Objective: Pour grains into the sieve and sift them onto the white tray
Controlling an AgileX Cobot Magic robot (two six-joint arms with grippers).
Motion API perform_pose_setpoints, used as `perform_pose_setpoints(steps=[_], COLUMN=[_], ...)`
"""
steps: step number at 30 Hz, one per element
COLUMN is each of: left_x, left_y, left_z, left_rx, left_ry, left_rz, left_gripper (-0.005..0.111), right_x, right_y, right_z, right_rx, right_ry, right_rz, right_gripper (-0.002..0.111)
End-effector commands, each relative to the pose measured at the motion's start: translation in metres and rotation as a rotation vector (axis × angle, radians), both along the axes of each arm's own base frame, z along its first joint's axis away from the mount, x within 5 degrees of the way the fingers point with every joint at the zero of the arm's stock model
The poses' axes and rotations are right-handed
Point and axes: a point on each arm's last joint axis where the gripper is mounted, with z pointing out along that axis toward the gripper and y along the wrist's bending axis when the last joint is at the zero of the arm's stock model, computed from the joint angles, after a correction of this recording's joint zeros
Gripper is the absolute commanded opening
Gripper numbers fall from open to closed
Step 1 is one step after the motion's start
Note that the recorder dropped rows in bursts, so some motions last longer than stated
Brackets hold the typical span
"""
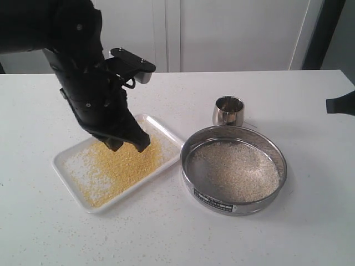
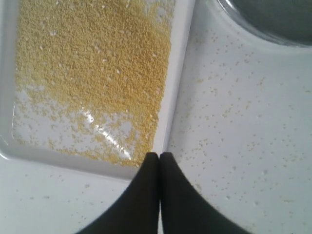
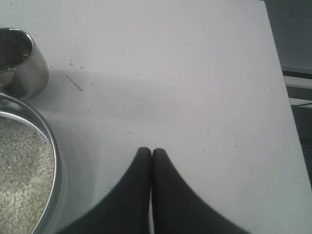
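Small rounded cup of polished steel [image 1: 228, 111], upright on a white matte tabletop [image 1: 299, 233], mouth up, right of centre and toward the back edge. Dark inside, with bright reflections on the curved wall; contents hard to tell. Short thin dark mark [image 3: 74, 83] on the tabletop just beside the cup. Behind the table, pale wall panels [image 1: 238, 33] with vertical seams, and a dark upright strip [image 1: 327, 27] at the far right corner.

one white tray [image 1: 69, 176], one sieve [image 1: 233, 205], one steel cup [image 1: 228, 111], two arms
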Motion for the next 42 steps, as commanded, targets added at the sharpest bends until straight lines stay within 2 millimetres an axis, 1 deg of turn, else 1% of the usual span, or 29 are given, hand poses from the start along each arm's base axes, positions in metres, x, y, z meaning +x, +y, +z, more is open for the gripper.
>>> perform_pose_setpoints(steps=[1,5,9,12,20,24,27,30,35,39,42], left_x=[-0.017,-0.027,-0.033,-0.033,-0.032,-0.030,-0.031,-0.030,-0.031,-0.034,-0.037], left_y=[0.014,0.024,0.033,0.036,0.037,0.042,0.043,0.042,0.041,0.052,0.062], left_z=[0.004,0.007,0.007,0.008,0.008,0.012,0.020,0.031,0.054,0.064,0.065], left_rx=[-0.010,0.044,0.139,0.177,0.183,0.214,0.179,0.102,-0.043,-0.086,-0.093], left_ry=[0.009,0.062,0.113,0.107,0.102,0.052,-0.009,-0.092,-0.251,-0.270,-0.264], left_rz=[0.016,0.021,0.025,0.016,0.015,0.011,0.006,0.001,-0.005,0.059,0.096], left_gripper=[0.000,0.000,0.000,0.000,0.000,0.000,0.000,0.000,0.000,0.000,0.000], right_x=[-0.001,-0.001,-0.001,-0.001,-0.001,-0.001,-0.001,-0.001,-0.001,-0.001,-0.001], right_y=[0.000,0.000,0.000,0.000,0.000,0.000,0.000,0.000,0.000,0.000,0.000], right_z=[0.001,0.001,0.001,0.001,0.001,0.001,0.001,0.001,0.001,0.001,0.001], right_rx=[0.006,0.006,0.006,0.006,0.006,0.006,0.006,0.006,0.006,0.006,0.006], right_ry=[-0.010,-0.010,-0.010,-0.010,-0.010,-0.010,-0.010,-0.010,-0.010,-0.010,-0.010], right_rz=[-0.006,-0.006,-0.006,-0.006,-0.006,-0.006,-0.006,-0.006,-0.006,-0.006,-0.006], right_gripper=[0.000,0.000,0.000,0.000,0.000,0.000,0.000,0.000,0.000,0.000,0.000])
